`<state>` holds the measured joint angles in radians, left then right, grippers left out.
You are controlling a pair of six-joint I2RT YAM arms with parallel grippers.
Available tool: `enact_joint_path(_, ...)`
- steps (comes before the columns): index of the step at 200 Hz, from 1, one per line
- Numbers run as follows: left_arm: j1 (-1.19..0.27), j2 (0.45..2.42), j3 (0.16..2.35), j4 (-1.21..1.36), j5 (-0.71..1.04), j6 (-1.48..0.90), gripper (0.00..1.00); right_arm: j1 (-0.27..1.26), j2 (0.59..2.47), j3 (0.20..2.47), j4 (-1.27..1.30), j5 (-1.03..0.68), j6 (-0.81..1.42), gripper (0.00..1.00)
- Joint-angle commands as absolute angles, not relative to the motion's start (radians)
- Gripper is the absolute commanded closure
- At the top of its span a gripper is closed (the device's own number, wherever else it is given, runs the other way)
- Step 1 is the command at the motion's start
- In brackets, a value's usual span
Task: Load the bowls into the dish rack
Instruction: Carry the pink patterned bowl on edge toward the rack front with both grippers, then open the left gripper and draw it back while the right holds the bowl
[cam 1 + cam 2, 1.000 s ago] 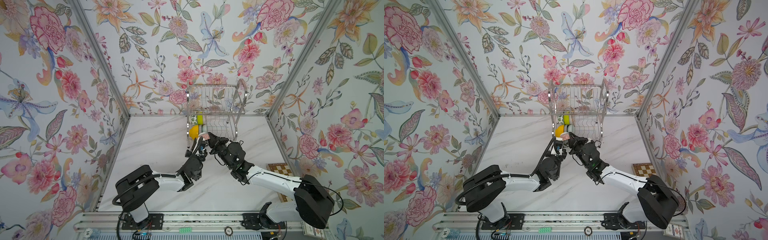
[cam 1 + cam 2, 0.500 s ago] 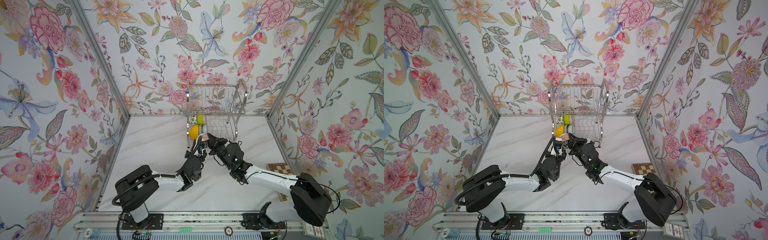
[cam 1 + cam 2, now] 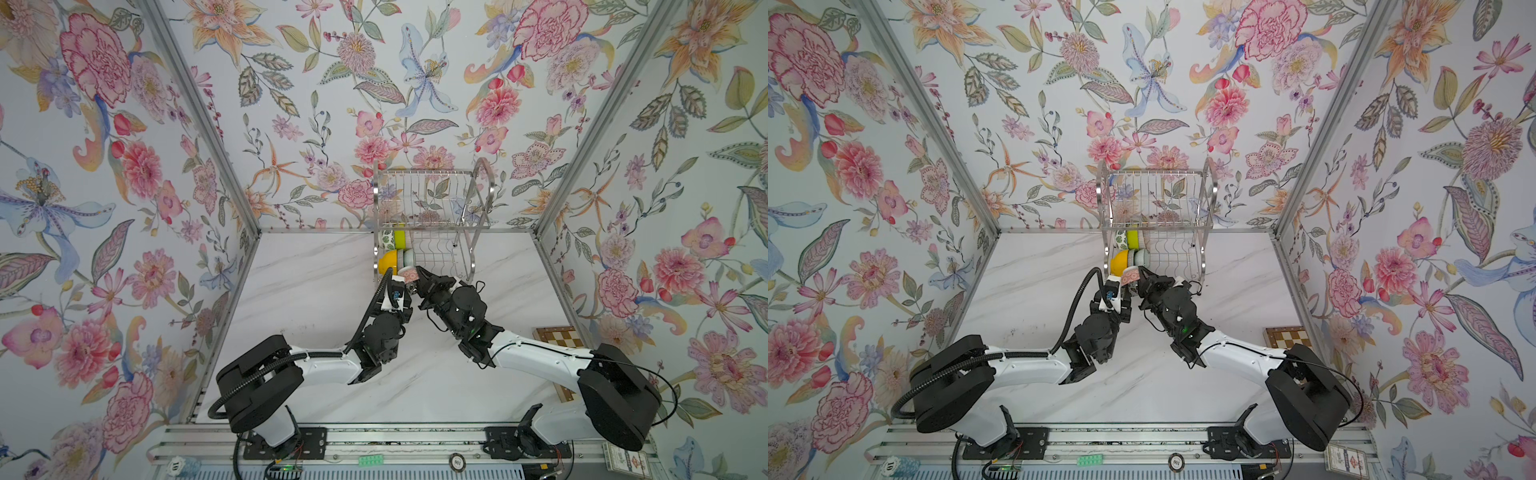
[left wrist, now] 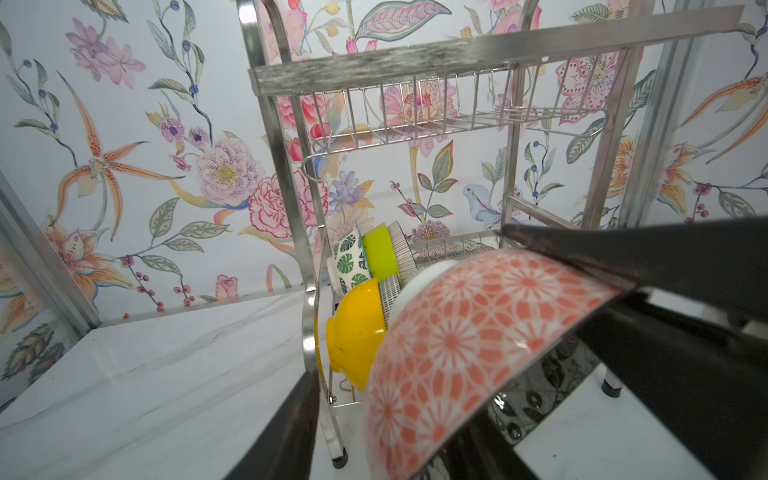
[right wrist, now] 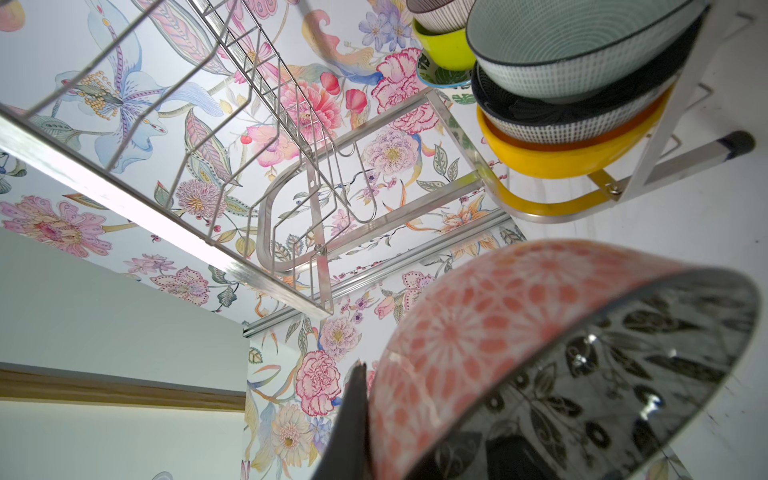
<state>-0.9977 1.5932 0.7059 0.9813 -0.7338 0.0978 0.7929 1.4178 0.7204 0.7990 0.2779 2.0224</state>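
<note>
The pink radial-patterned bowl [image 3: 409,274] [image 3: 1128,275] hangs tilted just in front of the dish rack's [image 3: 432,195] [image 3: 1158,195] lower tier. My right gripper [image 5: 432,411] [image 3: 420,277] is shut on its rim, one finger outside the wall and one inside the dark, leaf-patterned hollow. Beside it, my left gripper [image 4: 386,415] [image 3: 402,286] stands open, its left finger [image 4: 286,424] clear of the bowl. On the lower tier stand a yellow bowl [image 4: 357,332], a speckled bowl [image 4: 390,297], a pale celadon bowl [image 5: 573,45], a lime green bowl [image 4: 380,253] and a green-leaf bowl [image 4: 347,262].
The rack [image 4: 457,54] stands against the flowered back wall, its upper tier [image 5: 124,191] bare. A wooden chessboard [image 3: 557,336] [image 3: 1283,336] lies at the right wall. White marble table [image 3: 311,291] stretches to the left of the arms.
My left gripper has opened and let go of the pink bowl, which the right gripper still holds. Both grippers have barely moved.
</note>
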Motion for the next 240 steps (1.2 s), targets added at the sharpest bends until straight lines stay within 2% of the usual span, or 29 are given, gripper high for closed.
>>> enact_joint_path(1,-0.974,1.532,0.694,0.893,-0.665,0.000,0.46,0.781,1.404,0.712,0.872,0.297,1.982,1.00)
enact_joint_path(57,-0.946,1.477,0.690,0.781,-0.555,-0.095,0.34,0.753,1.377,0.683,0.882,0.296,1.968,1.00)
enact_joint_path(77,-0.935,1.458,0.701,0.727,-0.486,-0.123,0.24,0.734,1.362,0.661,0.890,0.291,1.944,1.00)
enact_joint_path(112,-0.915,1.414,0.719,0.634,-0.378,-0.181,0.01,0.667,1.308,0.629,0.850,0.211,1.816,1.00)
enact_joint_path(136,-0.909,1.371,0.721,0.578,-0.348,-0.201,0.01,0.609,1.258,0.640,0.771,0.131,1.650,1.00)
enact_joint_path(172,-0.867,1.323,0.757,0.427,-0.205,-0.247,0.02,0.527,1.214,0.653,0.696,0.020,1.422,1.00)
enact_joint_path(240,-0.771,1.295,0.941,0.112,-0.024,-0.258,0.01,0.454,1.239,0.757,0.592,-0.246,1.006,1.00)
